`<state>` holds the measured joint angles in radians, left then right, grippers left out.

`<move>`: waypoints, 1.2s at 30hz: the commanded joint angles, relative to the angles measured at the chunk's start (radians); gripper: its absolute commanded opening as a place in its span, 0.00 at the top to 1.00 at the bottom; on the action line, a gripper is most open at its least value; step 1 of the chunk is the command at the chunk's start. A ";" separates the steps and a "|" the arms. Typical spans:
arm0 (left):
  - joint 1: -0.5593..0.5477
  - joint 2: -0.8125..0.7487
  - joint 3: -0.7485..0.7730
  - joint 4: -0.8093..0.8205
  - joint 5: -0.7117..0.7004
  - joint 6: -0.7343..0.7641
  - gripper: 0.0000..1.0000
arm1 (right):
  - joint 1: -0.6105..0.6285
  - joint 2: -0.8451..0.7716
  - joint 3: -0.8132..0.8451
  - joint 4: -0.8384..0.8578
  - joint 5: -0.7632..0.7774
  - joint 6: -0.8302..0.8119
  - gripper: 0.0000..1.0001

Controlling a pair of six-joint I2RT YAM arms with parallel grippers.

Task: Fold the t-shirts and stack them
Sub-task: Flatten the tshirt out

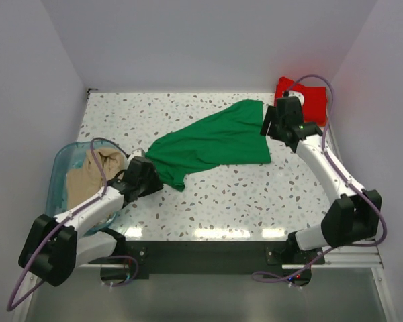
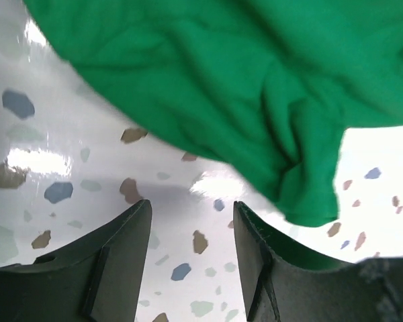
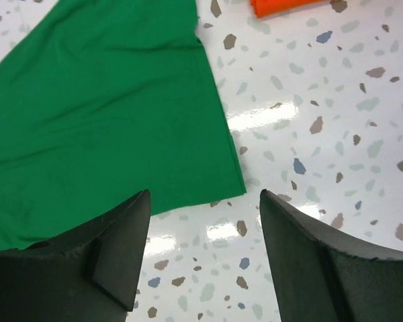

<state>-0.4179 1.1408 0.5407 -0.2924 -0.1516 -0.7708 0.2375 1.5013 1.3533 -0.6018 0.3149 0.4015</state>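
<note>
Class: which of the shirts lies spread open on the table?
The bright green cloth t-shirt; the red t-shirt sits folded, the beige t-shirt bunched in the teal bin.

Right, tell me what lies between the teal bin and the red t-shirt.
The green t-shirt, stretched out on the speckled table, fills most of that gap; the top view shows it.

Centre: we find the spread t-shirt (image 1: 215, 144) lying on the worktop (image 1: 255, 201), running from 8 o'clock to 1 o'clock.
9 o'clock edge: we see the bin (image 1: 57, 176), a bundled t-shirt (image 1: 84, 178) inside it.
2 o'clock corner: a folded t-shirt (image 1: 314, 100) behind the right gripper (image 3: 205, 201).
8 o'clock end: the left gripper (image 2: 191, 215), between shirt and bin.
</note>
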 commanded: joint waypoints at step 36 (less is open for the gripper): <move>-0.134 0.197 0.096 0.004 -0.367 -0.159 0.98 | 0.039 0.157 -0.244 0.260 0.021 0.060 0.30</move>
<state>-0.5468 1.4357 0.6449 -0.2180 -0.4545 -0.9245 0.2749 1.6394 1.0252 -0.3351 0.2417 0.4831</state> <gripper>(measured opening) 0.046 0.693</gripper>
